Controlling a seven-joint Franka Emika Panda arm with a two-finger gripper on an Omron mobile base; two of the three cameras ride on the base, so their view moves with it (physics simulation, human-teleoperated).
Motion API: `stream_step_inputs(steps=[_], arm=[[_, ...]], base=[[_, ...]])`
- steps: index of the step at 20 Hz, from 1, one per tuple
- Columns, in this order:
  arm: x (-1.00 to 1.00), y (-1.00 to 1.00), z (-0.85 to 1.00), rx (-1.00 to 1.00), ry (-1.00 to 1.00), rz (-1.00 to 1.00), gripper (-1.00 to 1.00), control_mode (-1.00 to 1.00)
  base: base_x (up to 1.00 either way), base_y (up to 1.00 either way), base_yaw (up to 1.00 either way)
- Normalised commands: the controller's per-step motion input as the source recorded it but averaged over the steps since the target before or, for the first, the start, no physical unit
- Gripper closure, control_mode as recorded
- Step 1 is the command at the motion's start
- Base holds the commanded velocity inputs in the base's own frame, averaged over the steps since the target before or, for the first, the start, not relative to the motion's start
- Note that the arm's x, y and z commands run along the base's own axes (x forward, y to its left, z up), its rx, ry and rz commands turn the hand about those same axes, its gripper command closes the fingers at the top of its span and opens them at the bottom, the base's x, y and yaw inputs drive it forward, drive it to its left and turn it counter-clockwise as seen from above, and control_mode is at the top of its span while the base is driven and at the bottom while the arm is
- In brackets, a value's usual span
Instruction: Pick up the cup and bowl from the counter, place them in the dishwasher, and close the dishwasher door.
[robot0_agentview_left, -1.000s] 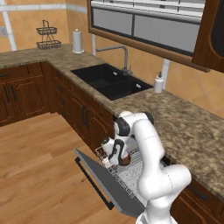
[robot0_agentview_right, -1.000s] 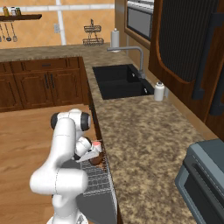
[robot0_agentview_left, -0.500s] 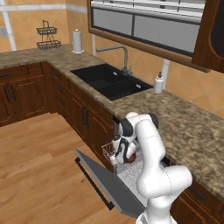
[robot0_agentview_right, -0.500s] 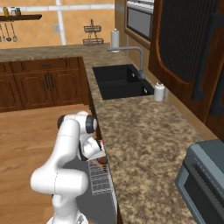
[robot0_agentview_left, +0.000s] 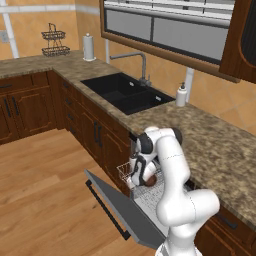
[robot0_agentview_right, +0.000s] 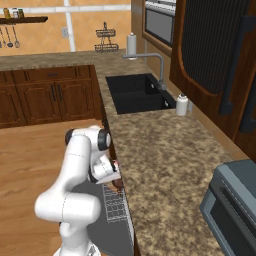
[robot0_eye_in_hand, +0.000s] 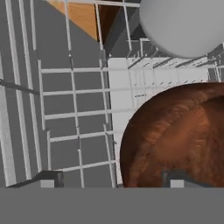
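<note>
Both dishes sit in the dishwasher rack (robot0_agentview_left: 150, 192), so door closure is the remaining work as judged here. In the hand view, the bowl (robot0_eye_in_hand: 175, 135) lies on the white wire grid directly under the gripper (robot0_eye_in_hand: 111, 179), and the cup (robot0_eye_in_hand: 181, 24) appears as a pale rounded shape just beyond the bowl. The gripper's fingers (robot0_eye_in_hand: 48, 178) stand spread apart, one tip to the side of the bowl on the wires and one over its rim; nothing is grasped, so the bowl is released.

Procedure for the step in hand:
1. Lift the hand straight up from the bowl, keeping the fingers spread, so neither tip drags the rim.
2. Clear the rack's wire sides before any sideways travel.

Clearances, relative to the rack:
- The counter (robot0_agentview_right: 165, 165) edge overhangs close above the rack; headroom is limited.
- The dishwasher door (robot0_agentview_left: 120, 210) lies dropped open in front of the rack, sloping toward the wooden floor (robot0_agentview_left: 45, 190).
- Open floor beyond the door offers room to swing out.
</note>
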Motion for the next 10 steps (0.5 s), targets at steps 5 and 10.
stream_step_inputs(steps=[5,10], arm=[[-0.41,0.34,0.64,0.00,-0.04,-0.01,-1.00,-1.00],[-0.28,0.40,1.00,0.00,-0.06,-0.01,-1.00,-1.00]], base=[[0.00,0.00,0.00],[0.00,0.00,0.00]])
